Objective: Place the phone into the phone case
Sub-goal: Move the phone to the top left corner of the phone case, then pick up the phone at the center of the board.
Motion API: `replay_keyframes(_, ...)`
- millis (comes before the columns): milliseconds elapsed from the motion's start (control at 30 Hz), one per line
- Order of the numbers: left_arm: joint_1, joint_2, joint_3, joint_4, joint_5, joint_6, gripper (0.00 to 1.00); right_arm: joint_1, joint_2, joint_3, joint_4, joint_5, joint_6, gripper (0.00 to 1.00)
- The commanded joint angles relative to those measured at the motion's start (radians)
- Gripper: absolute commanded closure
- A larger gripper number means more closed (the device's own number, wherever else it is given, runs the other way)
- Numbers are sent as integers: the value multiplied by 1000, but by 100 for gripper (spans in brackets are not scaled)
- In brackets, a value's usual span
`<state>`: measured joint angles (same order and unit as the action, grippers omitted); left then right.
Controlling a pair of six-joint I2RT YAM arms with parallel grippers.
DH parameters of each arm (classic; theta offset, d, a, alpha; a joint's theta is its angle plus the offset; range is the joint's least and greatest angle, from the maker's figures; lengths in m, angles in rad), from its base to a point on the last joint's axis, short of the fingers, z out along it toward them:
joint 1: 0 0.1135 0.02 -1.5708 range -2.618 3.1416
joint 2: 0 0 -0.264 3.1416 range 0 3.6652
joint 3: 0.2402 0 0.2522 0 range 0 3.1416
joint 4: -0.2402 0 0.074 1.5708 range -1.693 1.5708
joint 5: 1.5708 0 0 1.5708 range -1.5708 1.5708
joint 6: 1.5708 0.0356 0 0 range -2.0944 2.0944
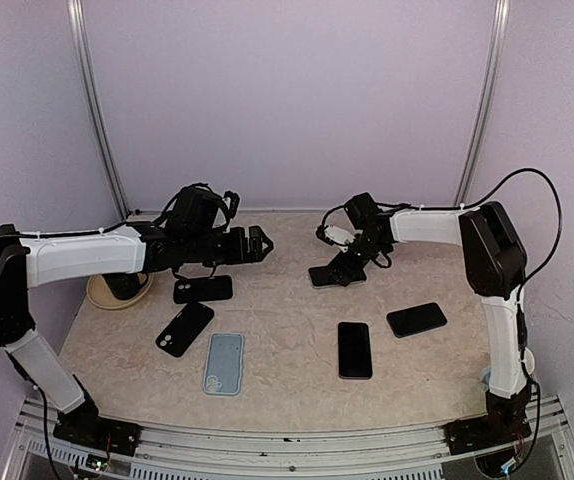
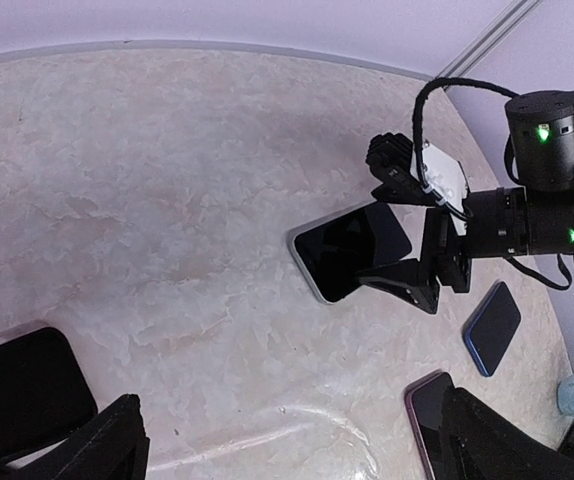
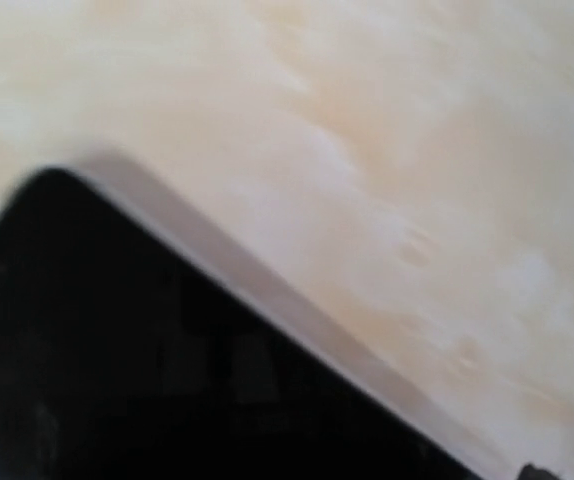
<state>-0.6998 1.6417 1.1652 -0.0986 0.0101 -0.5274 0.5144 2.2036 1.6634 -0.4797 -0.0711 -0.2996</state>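
Note:
A phone with a black screen and silver edge (image 1: pixel 327 276) lies at the table's middle right. It also shows in the left wrist view (image 2: pixel 342 250) and fills the lower left of the right wrist view (image 3: pixel 167 380). My right gripper (image 1: pixel 345 268) is down at the phone's right end, a finger on either side of it (image 2: pixel 407 285). A light blue phone case (image 1: pixel 224 363) lies open side up near the front left. My left gripper (image 1: pixel 260 243) hovers open and empty above the table's middle left, its fingers (image 2: pixel 117 440) spread wide.
A black phone (image 1: pixel 203 289) and a dark phone or case (image 1: pixel 185 328) lie under the left arm. Two more phones (image 1: pixel 355 349) (image 1: pixel 416 319) lie at front right. A tan dish (image 1: pixel 117 291) sits at far left. Walls close in the back and sides.

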Motion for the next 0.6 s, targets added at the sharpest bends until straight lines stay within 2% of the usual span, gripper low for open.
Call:
replay_keyframes(0,8,-58,-25,-4,-40,1,1,-18,-2,-1,5,-177,-113,0)
replay_keyframes(233,8,-84,-44,-11,-46,-2,1,-89,79,130,-71,-370,-95,0)
replay_keyframes(567,8,-101,-56,-11,-47,-8,1,-140,171,202,-94,-470,-36,0)
